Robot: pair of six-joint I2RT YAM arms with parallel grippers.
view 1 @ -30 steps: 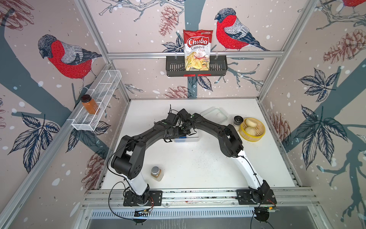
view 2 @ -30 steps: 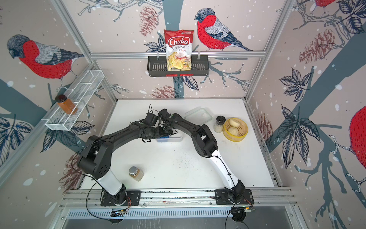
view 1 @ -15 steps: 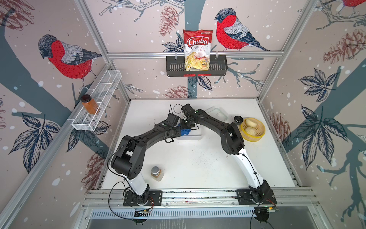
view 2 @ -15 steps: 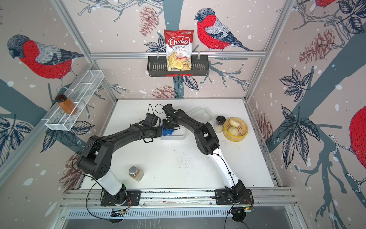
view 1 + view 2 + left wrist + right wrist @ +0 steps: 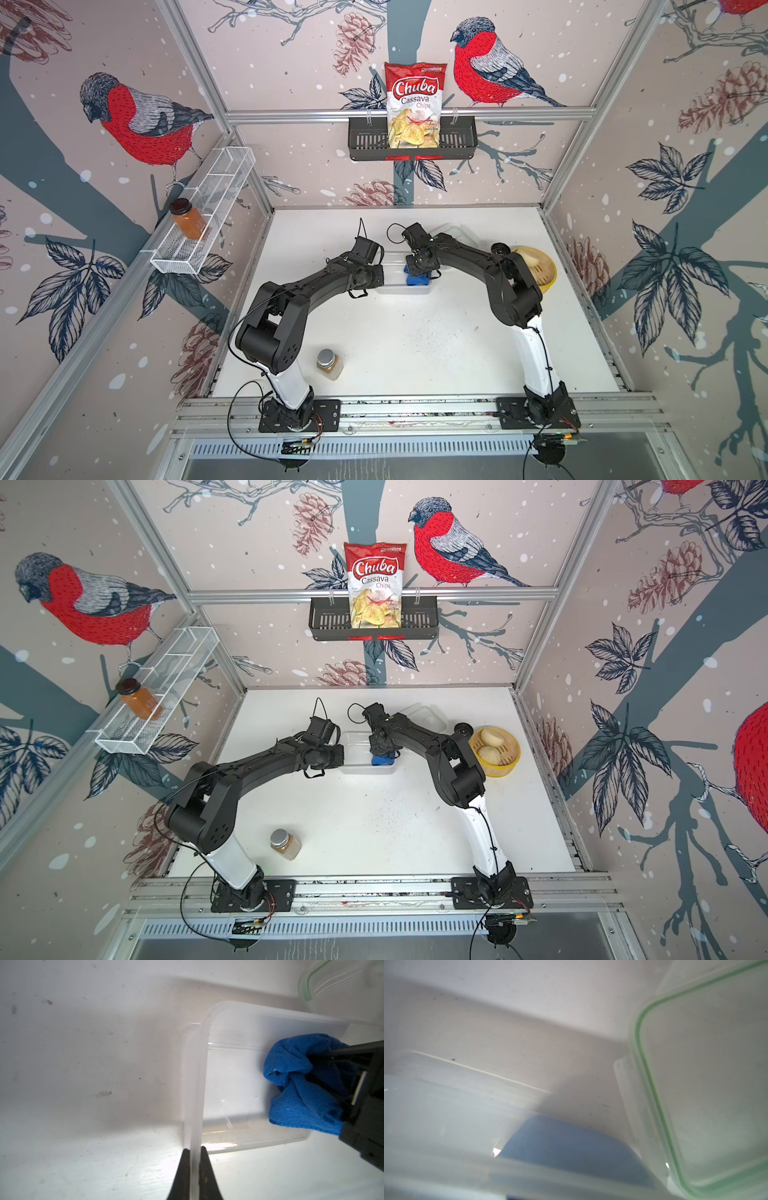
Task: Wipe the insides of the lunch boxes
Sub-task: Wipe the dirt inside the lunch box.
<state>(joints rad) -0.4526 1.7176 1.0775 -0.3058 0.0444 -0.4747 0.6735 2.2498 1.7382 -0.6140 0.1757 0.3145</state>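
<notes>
The lunch box [image 5: 399,287] sits open toward the back of the counter [image 5: 415,340]. Its lid [image 5: 465,235] lies flat just behind it, on the side of the steamer basket [image 5: 540,272]. The left gripper [image 5: 195,1150] is pinched together on the thin wall at one short end, steadying the tub. The right gripper [image 5: 419,266] is clamped on a bunched blue cloth [image 5: 295,1084] and presses it down inside the tub.

What has changed over the last second is the cloth's place. A second ago it was hidden under the two wrists, and half a second ago it showed near the end that the left gripper holds. Now it lies at the opposite end, nearer the basket, close against the end wall. That reads as one stroke along the tub's floor, so the wiping is under way rather than just starting.

In the left wrist view the floor between rim and cloth looks clear, save a small droplet or two. The long side walls and the corners probably still need a pass, and the lid's inner face looks untouched.
</notes>
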